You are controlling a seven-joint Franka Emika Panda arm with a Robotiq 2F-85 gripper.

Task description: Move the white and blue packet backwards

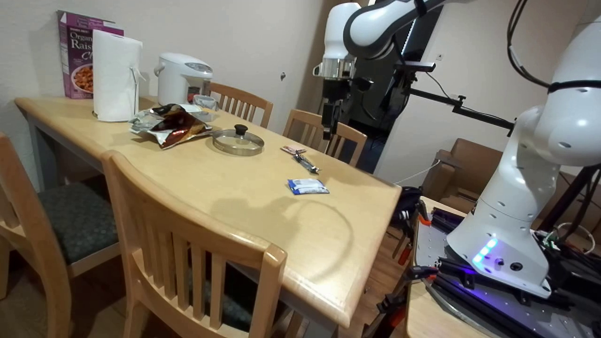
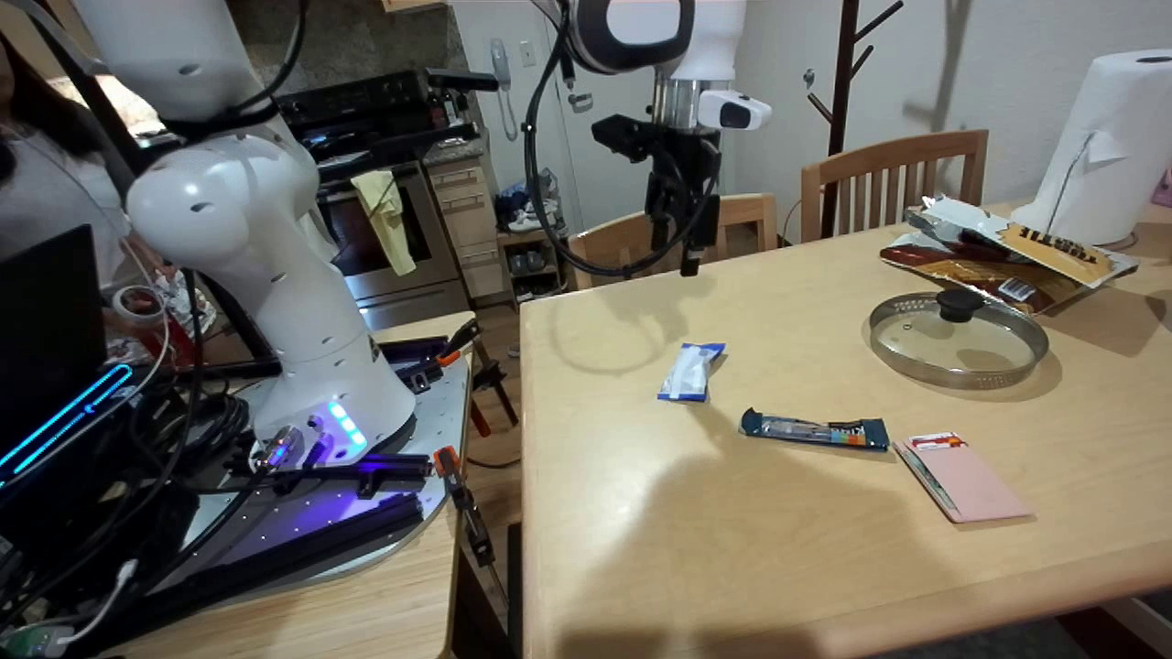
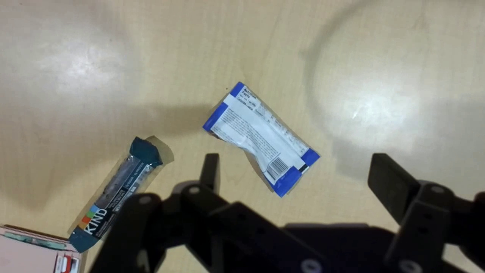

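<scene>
The white and blue packet lies flat on the wooden table, in both exterior views (image 1: 308,186) (image 2: 691,372). In the wrist view the packet (image 3: 261,138) lies diagonally near the middle, with blue ends and a barcode. My gripper is well above the table in both exterior views (image 1: 328,133) (image 2: 676,256), pointing down. In the wrist view the gripper (image 3: 295,156) is open, with its two fingers wide apart and nothing between them. The packet's lower end shows between the fingers but far below them, not touched.
A dark snack bar (image 2: 815,431) lies near the packet, with a pink card holder (image 2: 980,485) beyond it. A glass lid (image 1: 238,142), a crumpled brown-red wrapper (image 1: 181,126), a paper towel roll (image 1: 115,77), a white jug (image 1: 178,80) and a purple box (image 1: 77,56) stand farther along the table (image 1: 263,220).
</scene>
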